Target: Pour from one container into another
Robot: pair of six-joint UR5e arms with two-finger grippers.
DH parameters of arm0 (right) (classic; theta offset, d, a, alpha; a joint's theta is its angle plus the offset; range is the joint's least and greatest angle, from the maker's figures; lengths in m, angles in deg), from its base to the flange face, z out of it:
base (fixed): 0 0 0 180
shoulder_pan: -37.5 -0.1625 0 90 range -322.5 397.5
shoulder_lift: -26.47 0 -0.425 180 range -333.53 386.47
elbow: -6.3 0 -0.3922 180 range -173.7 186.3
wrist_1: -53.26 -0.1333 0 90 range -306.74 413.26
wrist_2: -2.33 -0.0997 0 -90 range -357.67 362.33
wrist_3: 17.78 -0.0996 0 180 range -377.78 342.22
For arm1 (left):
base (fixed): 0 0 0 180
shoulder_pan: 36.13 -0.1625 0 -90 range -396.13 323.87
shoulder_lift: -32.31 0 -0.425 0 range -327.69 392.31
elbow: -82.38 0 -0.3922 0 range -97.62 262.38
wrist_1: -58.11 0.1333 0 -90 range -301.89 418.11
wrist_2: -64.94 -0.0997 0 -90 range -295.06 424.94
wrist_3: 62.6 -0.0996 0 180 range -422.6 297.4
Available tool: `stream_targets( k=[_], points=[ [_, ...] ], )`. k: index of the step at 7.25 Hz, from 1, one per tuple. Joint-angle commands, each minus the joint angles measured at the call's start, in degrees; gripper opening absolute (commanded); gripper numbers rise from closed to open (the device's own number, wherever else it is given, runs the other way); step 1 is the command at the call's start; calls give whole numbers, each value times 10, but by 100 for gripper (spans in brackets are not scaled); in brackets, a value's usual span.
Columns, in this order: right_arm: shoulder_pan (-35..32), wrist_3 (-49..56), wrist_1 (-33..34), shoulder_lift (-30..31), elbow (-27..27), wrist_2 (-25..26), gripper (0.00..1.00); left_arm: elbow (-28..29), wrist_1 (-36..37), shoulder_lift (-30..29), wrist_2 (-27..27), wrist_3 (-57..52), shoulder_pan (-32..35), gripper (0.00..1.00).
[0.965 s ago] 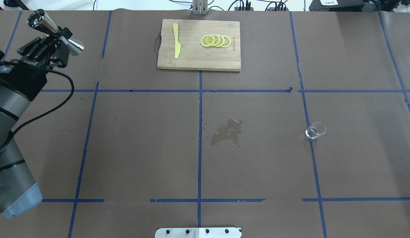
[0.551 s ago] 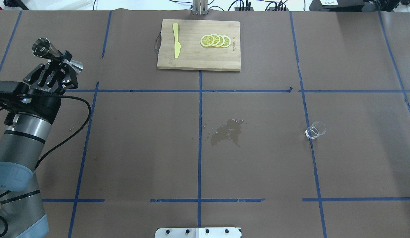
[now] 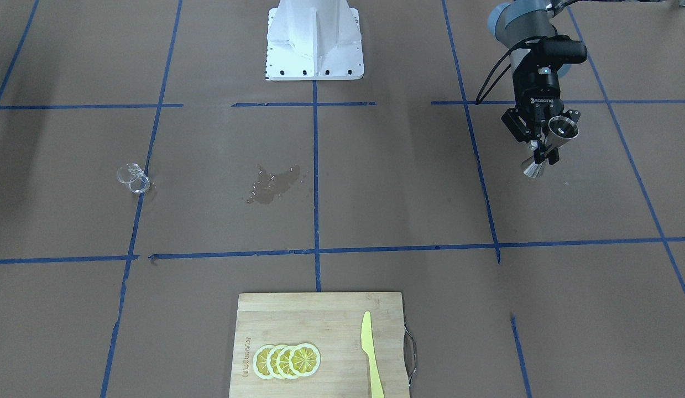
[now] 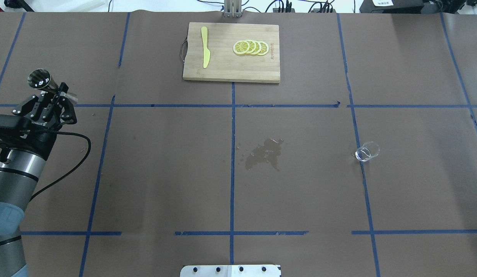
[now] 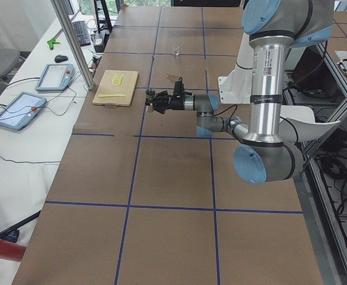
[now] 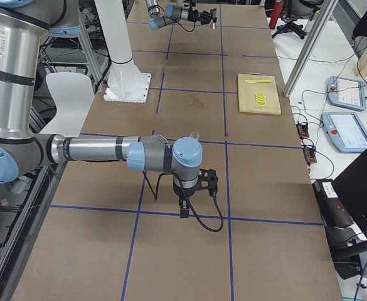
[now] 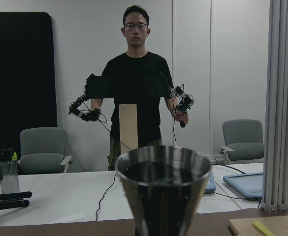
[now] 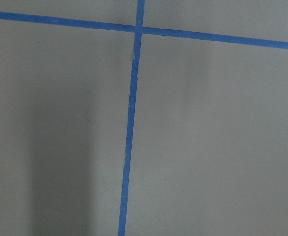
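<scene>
— The shiny steel hourglass jigger [image 4: 41,80] is drawing back toward the robot, with the left gripper [image 4: 58,92] jaws clamping its narrow waist.
— And the clear rounded glass cup [image 4: 367,151]?
— It is sitting far off on the brown worktop [image 4: 300,192]. Right gripper [image 6: 184,210] jaws: cannot tell.

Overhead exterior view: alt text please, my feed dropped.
The left hand holds a steel jigger over the table at far left. A clear glass cup is far right, a wet spill at centre, a cutting board beyond.
</scene>
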Motion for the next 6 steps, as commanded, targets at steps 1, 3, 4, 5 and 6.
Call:
stream_targets(
  k=[1, 3, 4, 5, 6],
  points=[
    [0, 0, 0, 0, 0, 0, 100, 37, -5, 10, 10, 44, -24, 0],
    [0, 0, 0, 0, 0, 1, 100, 53, -7, 9, 13, 95, -56, 0],
    [0, 0, 0, -1, 0, 1, 100, 77, -11, 9, 11, 131, -69, 0],
    [0, 1, 0, -1, 0, 1, 100, 92, -12, 9, 1, 141, -76, 0],
    [0, 0, 0, -1, 0, 1, 100, 114, -12, 9, -24, 155, -90, 0]
  ],
)
